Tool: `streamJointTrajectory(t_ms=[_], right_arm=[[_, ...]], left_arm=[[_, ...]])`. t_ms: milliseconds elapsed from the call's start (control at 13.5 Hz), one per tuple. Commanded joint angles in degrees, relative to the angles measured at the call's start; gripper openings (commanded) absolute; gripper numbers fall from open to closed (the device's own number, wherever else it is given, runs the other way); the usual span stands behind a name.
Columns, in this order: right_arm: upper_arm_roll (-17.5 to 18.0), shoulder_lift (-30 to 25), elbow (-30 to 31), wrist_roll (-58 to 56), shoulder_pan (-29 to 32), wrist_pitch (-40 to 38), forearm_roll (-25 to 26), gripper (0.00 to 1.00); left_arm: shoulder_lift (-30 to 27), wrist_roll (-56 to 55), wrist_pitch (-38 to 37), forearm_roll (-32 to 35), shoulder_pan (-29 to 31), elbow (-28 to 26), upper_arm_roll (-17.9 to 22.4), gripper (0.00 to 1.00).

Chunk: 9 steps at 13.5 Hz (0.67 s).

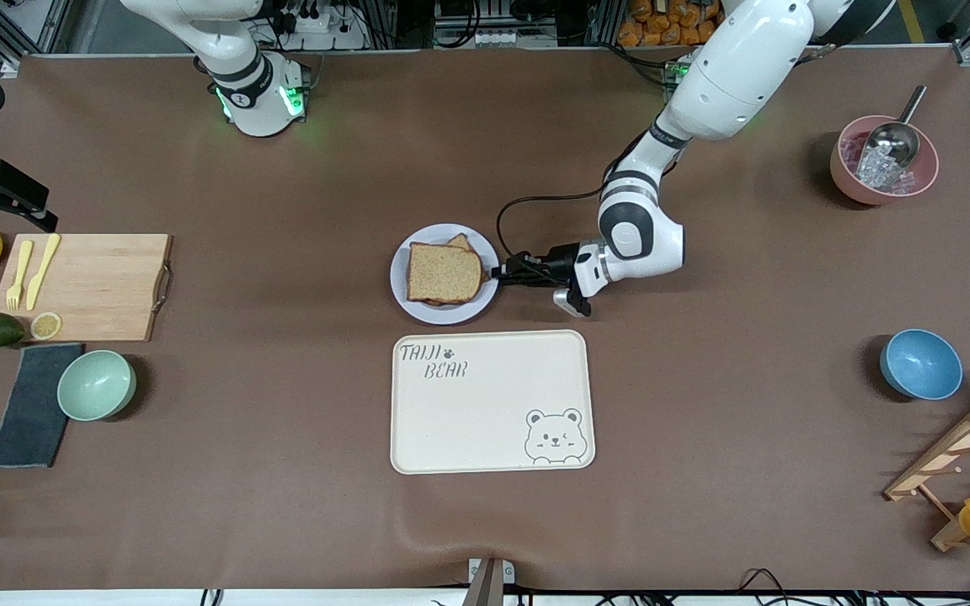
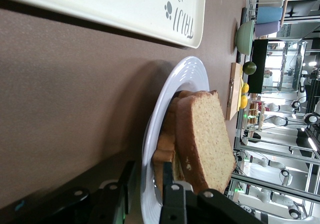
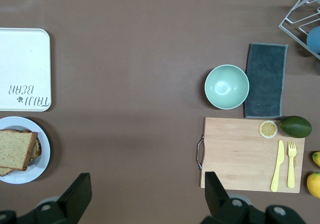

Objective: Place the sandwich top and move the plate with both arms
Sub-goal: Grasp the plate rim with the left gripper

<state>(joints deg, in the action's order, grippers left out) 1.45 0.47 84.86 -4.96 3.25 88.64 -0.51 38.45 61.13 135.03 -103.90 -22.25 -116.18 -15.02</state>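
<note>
The sandwich top lay on the stack on the plate, just above the cream tray in the front view. My left gripper straddled the plate's rim, fingers narrow but apart. My right gripper waited high, wide open.

Printed in dark outline letters on the rectangular cream tray: "TAIJI BEAR", with a small paw print after the first word, set in the corner nearest the round pale plate. Nothing else readable.
</note>
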Motion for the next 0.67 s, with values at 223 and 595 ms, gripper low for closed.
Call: streamJointTrajectory(t_ms=[223,595], right_arm=[[0.8,-0.6,0.7,1.0,0.6,0.0,0.5,1.0],[0.8,-0.6,0.7,1.0,0.6,0.0,0.5,1.0]], left_arm=[[1.7,2.3,0.5,-2.0,-1.1,2.1,-0.2,0.16],[1.7,4.6,0.5,-2.0,-1.2,2.3,-0.2,0.0]])
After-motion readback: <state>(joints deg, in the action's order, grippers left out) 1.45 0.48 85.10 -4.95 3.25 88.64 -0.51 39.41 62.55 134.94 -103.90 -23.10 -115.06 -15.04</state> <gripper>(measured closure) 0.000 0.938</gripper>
